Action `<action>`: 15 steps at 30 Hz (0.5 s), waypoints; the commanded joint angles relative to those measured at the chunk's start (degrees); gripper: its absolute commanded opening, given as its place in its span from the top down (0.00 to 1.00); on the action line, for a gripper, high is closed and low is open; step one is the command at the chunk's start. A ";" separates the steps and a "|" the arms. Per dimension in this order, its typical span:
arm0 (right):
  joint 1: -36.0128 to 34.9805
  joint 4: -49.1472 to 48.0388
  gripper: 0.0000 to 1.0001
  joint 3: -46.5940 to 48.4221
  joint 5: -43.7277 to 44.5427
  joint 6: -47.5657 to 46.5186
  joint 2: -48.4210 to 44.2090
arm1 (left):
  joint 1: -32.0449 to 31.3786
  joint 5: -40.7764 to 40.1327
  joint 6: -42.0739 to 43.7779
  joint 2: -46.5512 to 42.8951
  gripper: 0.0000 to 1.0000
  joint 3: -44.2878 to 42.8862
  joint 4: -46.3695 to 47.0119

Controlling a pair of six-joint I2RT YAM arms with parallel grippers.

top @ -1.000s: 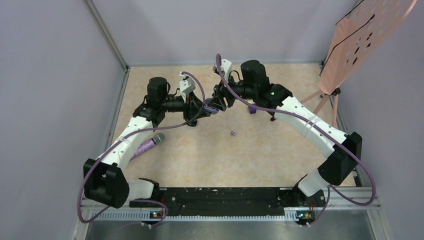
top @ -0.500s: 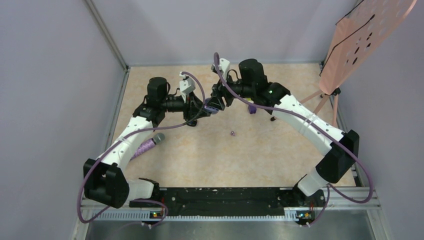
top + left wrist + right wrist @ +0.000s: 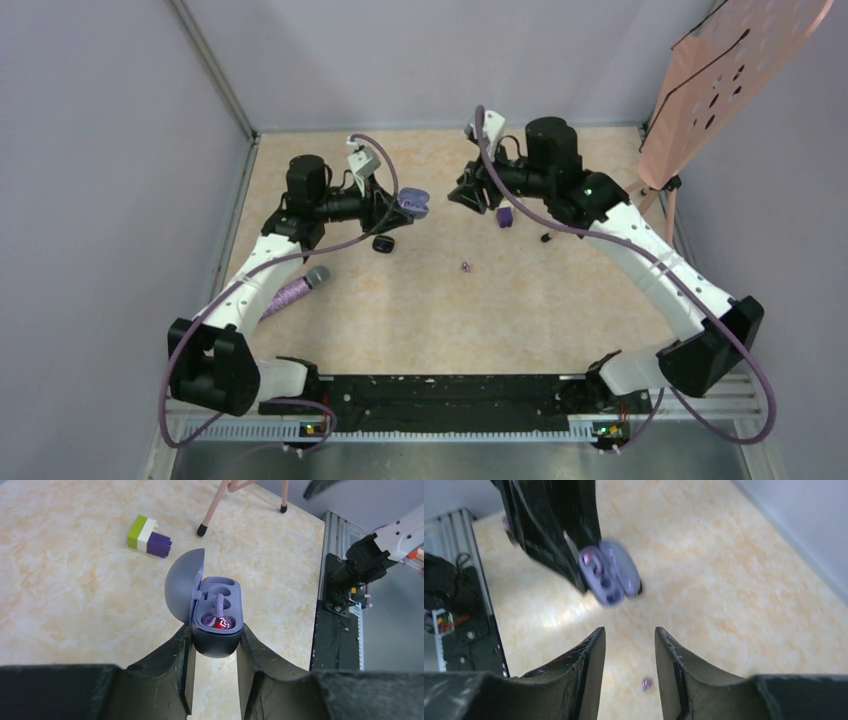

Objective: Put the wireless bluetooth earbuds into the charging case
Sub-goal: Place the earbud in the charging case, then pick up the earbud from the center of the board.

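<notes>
While the tabletop (image 3: 560, 300) spreads below, the left tool (image 3: 216, 630) is clenched on the case (image 3: 220, 647), its lid open toward that tool's left. The right tool (image 3: 628, 630) is released and empty, apart from the case. A block (image 3: 149, 536) lies beyond the left tool. One earbud (image 3: 219, 621) sits in the case's nearer well; a loose earbud (image 3: 646, 683) lies on the tabletop below the right tool's gap.

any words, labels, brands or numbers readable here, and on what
None can be read.
The charging case held in the left end effector shows no print.
A small white tag on the black base in the right wrist view is too blurred to read.
</notes>
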State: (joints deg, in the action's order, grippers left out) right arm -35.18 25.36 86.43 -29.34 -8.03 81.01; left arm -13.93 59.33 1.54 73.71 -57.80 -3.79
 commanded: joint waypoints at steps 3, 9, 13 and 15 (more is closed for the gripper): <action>2.11 3.88 0.68 -14.35 8.29 -5.20 -3.02 | 3.29 -4.90 -9.75 -3.98 1.00 3.54 7.39; 2.05 2.55 0.75 -21.06 6.87 -0.81 0.68 | 5.61 -6.61 -10.86 -5.55 1.00 4.30 6.31; 2.09 -3.29 0.77 -28.26 6.83 -4.13 0.55 | 5.90 -7.15 -11.19 -6.33 1.00 4.65 6.63; 2.04 -7.45 0.77 -31.74 7.18 -5.25 -0.15 | 6.05 -7.43 -11.58 -6.69 1.00 4.99 7.34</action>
State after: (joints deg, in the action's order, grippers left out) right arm -33.58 27.20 58.83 -22.26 -10.74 82.50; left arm -8.23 52.77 -8.51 69.23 -53.65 -0.03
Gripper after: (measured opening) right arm 0.232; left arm 0.356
